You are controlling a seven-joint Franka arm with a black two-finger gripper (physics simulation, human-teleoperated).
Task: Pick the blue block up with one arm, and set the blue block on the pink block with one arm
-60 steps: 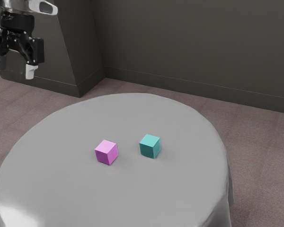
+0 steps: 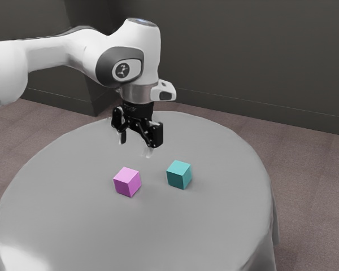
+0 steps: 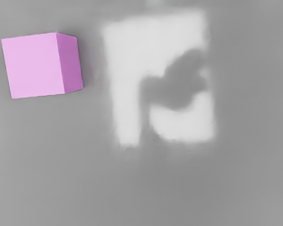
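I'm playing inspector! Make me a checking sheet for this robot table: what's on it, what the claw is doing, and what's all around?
Surface: round grey table, smooth and shiny.
Job's things: blue block and pink block both sit on the table, side by side but apart. The blue one is toward the exterior view's right.
Clutter: nothing seen.
Grippers: gripper open and empty, hovering over bare table near the blocks, touching neither.
Cables: nothing seen.
Surroundings: dark wall, brown floor.
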